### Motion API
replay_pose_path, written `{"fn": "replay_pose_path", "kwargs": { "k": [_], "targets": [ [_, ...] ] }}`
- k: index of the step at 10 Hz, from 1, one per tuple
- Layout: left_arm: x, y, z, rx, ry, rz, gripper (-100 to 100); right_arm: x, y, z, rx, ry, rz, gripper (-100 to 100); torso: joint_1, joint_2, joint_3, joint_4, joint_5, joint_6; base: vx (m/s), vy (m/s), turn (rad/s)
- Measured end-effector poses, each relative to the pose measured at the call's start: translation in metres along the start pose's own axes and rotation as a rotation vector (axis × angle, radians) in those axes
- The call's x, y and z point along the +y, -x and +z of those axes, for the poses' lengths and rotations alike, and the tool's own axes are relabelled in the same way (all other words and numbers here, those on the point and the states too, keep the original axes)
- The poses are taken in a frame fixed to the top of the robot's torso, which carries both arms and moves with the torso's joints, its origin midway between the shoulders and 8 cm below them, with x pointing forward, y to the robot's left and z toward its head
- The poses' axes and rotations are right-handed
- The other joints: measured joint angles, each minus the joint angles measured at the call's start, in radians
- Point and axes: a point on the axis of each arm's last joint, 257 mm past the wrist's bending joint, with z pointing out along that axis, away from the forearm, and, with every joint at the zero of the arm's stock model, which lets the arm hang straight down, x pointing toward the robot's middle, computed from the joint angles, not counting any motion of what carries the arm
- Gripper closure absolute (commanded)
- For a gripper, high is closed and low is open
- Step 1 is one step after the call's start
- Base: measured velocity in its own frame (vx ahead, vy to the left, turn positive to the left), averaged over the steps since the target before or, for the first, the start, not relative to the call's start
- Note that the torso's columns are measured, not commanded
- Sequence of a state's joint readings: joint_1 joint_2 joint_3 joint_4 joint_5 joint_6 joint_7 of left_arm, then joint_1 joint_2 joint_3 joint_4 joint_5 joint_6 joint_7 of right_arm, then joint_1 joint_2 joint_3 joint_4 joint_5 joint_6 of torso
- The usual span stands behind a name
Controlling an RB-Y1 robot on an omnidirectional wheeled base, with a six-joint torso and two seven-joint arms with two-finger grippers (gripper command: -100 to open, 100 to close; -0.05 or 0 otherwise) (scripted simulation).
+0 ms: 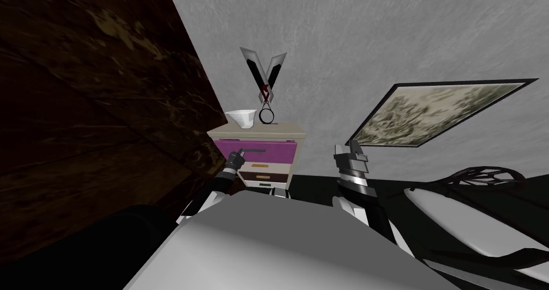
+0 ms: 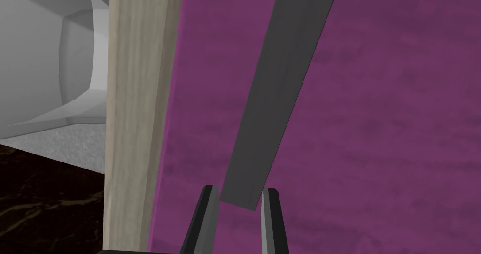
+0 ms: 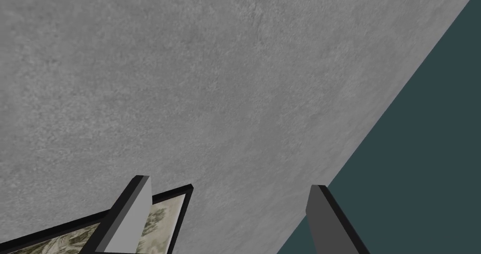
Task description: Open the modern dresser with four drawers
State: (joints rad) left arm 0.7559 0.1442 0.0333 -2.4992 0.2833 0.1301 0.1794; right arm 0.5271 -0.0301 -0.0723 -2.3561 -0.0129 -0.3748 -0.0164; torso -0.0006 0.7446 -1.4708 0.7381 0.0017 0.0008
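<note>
Against the grey wall (image 1: 375,35), straight ahead of the robot, stands the dresser (image 1: 298,142), a pale wood frame with a purple top drawer (image 1: 276,154) and white and dark brown drawer fronts below it. A flat dark grey handle (image 2: 277,101) runs across the purple front. The left gripper (image 2: 239,195) is at one end of this handle, its fingers (image 2: 209,213) drawn close together and clamped on the bar's sides. In the head view the left gripper (image 1: 239,154) sits at the left edge of the drawer front.

A white bowl (image 1: 241,118) stands near the left edge of the dresser top. A dark ring (image 1: 266,115) stands upright just beside it, nearer the middle.

A dark wooden surface (image 1: 80,115) rises to the left of the dresser. The right gripper (image 1: 351,153) is raised well to the right, near a picture frame (image 1: 434,115); its fingers (image 3: 136,213) stand wide apart, holding nothing.
</note>
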Motion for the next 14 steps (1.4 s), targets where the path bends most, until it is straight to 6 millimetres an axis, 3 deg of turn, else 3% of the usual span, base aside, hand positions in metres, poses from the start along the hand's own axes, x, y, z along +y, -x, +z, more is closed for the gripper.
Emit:
{"fn": "replay_pose_path", "kwargs": {
  "k": [5, 6, 14],
  "targets": [
    [0.002, 0.000, -0.006, 0.003, 0.016, 0.001, 100, 0.000, 0.000, 0.000, 0.000, 0.000, 0.000, 0, 0.000, -0.006, -0.004, -0.001, -0.001, 0.000, -0.162, -0.016, 0.019],
    [0.001, -0.001, -0.007, 0.005, 0.017, 0.000, -100, 0.000, 0.000, 0.000, 0.000, 0.000, 0.000, 0, 0.000, -0.004, -0.003, -0.001, -0.001, 0.000, -0.105, -0.028, 0.048],
    [-0.038, 0.008, 0.014, 0.029, 0.024, -0.001, -100, 0.000, 0.000, 0.000, 0.000, 0.000, 0.000, 0, 0.000, -0.004, -0.004, 0.001, -0.003, -0.001, 0.002, -0.035, 0.030]
  ]
}}
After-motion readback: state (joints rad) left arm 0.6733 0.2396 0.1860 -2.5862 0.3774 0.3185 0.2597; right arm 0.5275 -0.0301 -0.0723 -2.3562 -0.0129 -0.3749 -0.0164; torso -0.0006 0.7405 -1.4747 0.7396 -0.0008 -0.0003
